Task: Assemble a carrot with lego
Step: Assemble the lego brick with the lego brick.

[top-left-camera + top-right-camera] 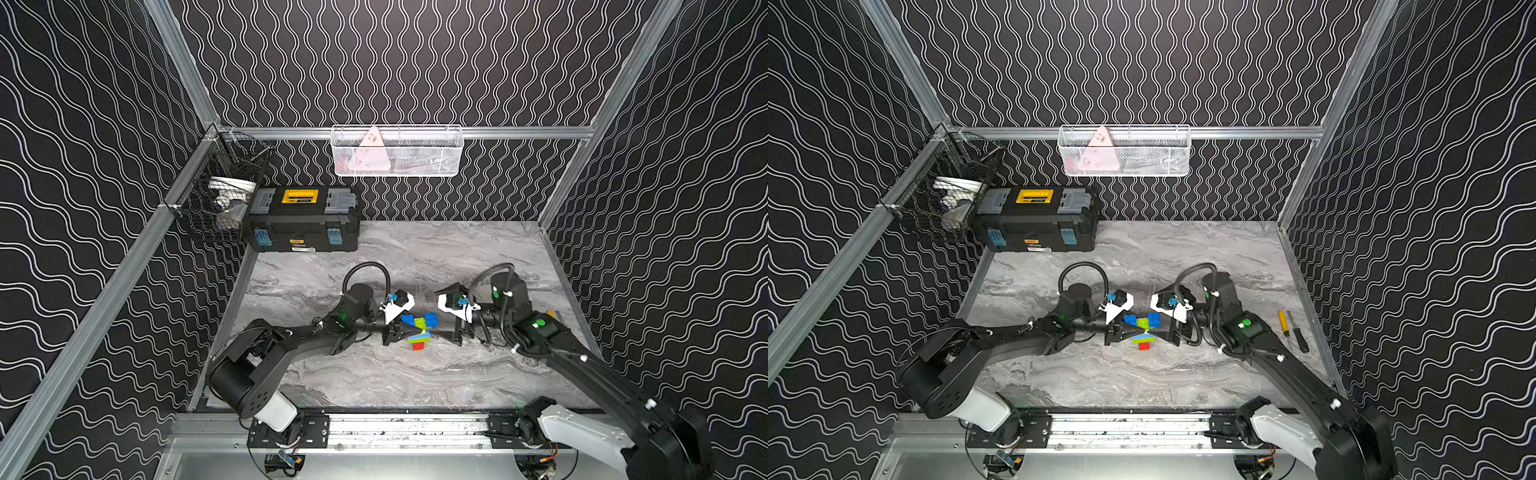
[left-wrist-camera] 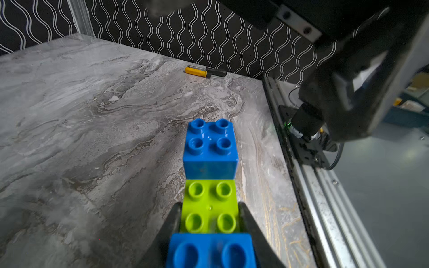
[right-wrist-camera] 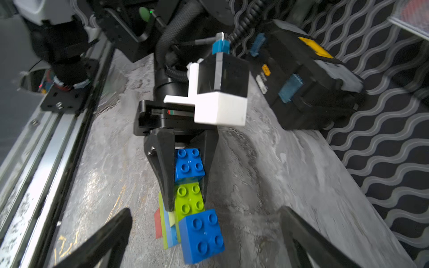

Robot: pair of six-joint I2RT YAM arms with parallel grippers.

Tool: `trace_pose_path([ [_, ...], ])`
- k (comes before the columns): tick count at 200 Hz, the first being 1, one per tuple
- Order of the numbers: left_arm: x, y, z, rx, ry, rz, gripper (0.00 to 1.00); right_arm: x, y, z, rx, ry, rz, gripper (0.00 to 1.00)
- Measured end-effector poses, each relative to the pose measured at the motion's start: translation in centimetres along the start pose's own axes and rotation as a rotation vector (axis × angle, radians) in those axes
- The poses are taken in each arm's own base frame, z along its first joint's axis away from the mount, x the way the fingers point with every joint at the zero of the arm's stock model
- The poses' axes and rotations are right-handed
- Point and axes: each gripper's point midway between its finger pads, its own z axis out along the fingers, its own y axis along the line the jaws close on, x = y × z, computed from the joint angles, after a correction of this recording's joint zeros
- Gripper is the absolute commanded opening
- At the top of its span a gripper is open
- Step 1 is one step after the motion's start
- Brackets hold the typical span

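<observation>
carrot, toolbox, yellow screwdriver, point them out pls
carrot [image 1: 419,322]: in a top view, on the lime green brick between the blue ones
toolbox [image 1: 303,227]: in a top view, on its black front
yellow screwdriver [image 1: 1283,323]: in a top view, on its handle

We take this for a robot lab: a closed test booth built round two arms.

The walls [image 1: 374,62] are papered black with white wavy lines and held in a bare aluminium frame [image 1: 498,132], and they shut in a marble-look desk [image 1: 415,382]. A left arm [image 1: 299,345] and a right arm [image 1: 582,365], both black, are bolted to a metal rail [image 1: 407,430] along the desk's near edge. Between them is a toy carrot [image 1: 419,323] of plastic bricks. A black toolbox [image 1: 303,220] stands at the back, two screwdrivers [image 1: 1293,330] lie by the right wall, and a white wire basket [image 1: 397,151] and a black wire basket [image 1: 216,195] hang on the frame.
</observation>
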Motion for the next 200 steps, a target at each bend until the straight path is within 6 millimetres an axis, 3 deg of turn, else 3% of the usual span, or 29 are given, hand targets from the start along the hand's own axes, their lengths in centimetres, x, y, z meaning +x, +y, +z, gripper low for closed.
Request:
trace_pose_path([
  [48, 0.6, 1.2, 1.7, 0.061, 0.059, -0.439, 0.00, -2.3, -3.6, -7.0, 0.390, -0.149, 0.655, 1.00],
  [80, 1.5, 2.0, 2.3, 0.050, 0.077, -0.655, 0.00, 1.7, -2.5, -8.9, 0.495, -0.084, 1.062, 1.00],
  [101, 1.5, 2.7, 2.4, 0.023, 0.075, -0.714, 0.00, 5.1, -0.5, -7.4, 0.476, 0.122, 1.214, 0.83],
  [121, 1.8, 3.4, 2.3, 0.000, 0.074, -0.755, 0.00, 7.8, 1.7, -5.6, 0.494, 0.339, 1.229, 0.83],
  [144, 2.4, 4.0, 2.3, -0.016, 0.078, -0.801, 0.00, 8.8, 3.7, -2.9, 0.497, 0.532, 1.136, 0.80],
  [162, 2.5, 4.3, 2.3, -0.022, 0.077, -0.822, 0.00, 9.4, 4.4, -0.2, 0.517, 0.641, 1.042, 0.84],
  [164, 2.5, 4.3, 2.3, -0.022, 0.076, -0.824, 0.00, 9.5, 4.5, 0.1, 0.517, 0.651, 1.031, 0.86],
  [167, 2.6, 4.3, 2.2, -0.022, 0.077, -0.828, 0.00, 9.6, 4.6, 0.5, 0.519, 0.662, 1.018, 0.97],
  [170, 2.6, 4.4, 2.2, -0.023, 0.076, -0.832, 0.00, 9.7, 4.7, 0.9, 0.517, 0.671, 1.008, 1.00],
  [200, 2.5, 4.5, 2.2, -0.025, 0.072, -0.850, 0.00, 11.2, 4.5, 3.9, 0.534, 0.705, 0.962, 1.00],
])
